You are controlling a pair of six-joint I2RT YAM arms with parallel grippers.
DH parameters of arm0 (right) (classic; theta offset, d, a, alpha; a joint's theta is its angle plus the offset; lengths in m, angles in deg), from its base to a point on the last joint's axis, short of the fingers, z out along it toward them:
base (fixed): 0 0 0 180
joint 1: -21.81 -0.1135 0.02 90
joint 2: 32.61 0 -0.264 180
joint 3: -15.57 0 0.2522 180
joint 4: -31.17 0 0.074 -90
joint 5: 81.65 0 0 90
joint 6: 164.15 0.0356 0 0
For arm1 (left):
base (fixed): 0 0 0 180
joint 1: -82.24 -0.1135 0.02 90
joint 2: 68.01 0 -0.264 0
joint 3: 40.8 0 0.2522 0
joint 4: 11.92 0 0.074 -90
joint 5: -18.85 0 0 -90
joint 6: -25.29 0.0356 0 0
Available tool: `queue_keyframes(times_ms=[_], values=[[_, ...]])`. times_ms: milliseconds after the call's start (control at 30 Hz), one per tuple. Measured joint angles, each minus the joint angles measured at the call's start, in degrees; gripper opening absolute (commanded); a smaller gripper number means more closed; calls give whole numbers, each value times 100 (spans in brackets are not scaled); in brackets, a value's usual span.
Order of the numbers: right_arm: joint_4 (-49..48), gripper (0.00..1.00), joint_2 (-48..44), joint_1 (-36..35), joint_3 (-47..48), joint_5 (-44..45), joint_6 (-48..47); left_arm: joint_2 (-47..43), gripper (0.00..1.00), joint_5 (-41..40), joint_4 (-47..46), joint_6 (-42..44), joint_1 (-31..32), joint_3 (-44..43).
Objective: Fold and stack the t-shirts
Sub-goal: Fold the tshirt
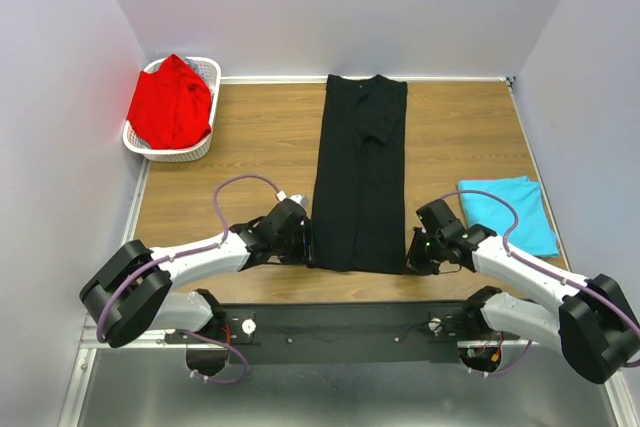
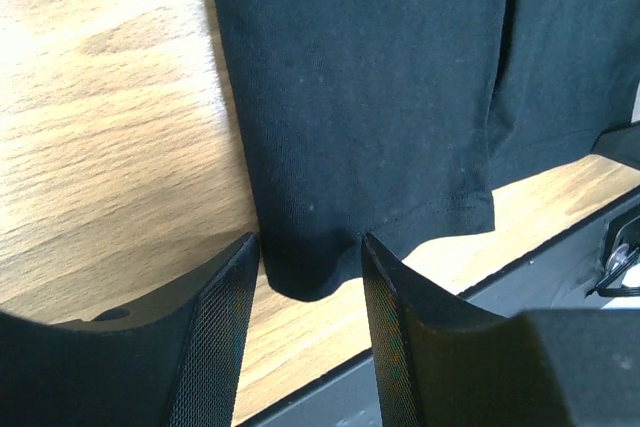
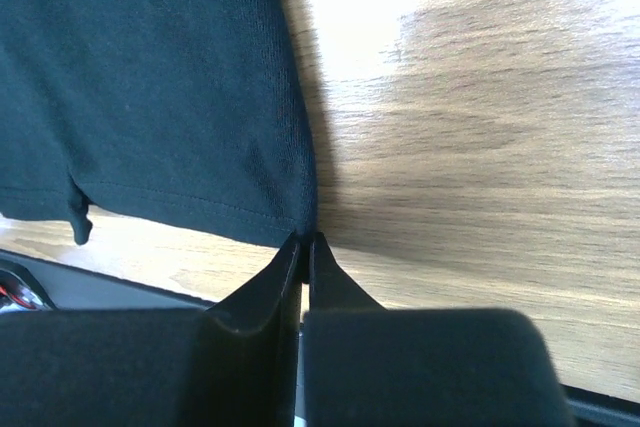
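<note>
The black t-shirt [image 1: 360,172] lies as a long narrow strip down the middle of the wooden table. My left gripper [image 2: 312,277] is open at its near left corner, the cloth corner [image 2: 300,267] lying between the two fingers. My right gripper [image 3: 306,247] is shut on the near right corner of the black t-shirt [image 3: 150,97]. The turquoise t-shirt [image 1: 510,212] lies folded at the right. The red t-shirt [image 1: 172,102] is heaped in the basket at the far left.
The white lattice basket [image 1: 190,152] stands at the far left corner. The table's near edge with a black rail [image 1: 350,322] runs just on the near side of both grippers. Grey walls close in the table on three sides.
</note>
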Motion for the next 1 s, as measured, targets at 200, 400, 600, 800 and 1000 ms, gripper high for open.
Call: queue_keyframes(times_ms=[200, 400, 600, 800, 1000], values=[[42, 6, -188, 0, -13, 13, 57, -15, 43, 2, 151, -90, 0, -2], [138, 5, -420, 0, -15, 22, 109, -52, 39, -2, 310, -170, 4, 2], [160, 6, -503, 0, -52, 22, 136, -44, 26, -13, 339, -186, 4, 7], [160, 3, -485, 0, -52, 22, 122, 33, 0, -116, 415, -111, 7, -57], [175, 1, -487, -105, -2, 35, 50, 24, 0, -240, 444, -63, 153, -87]])
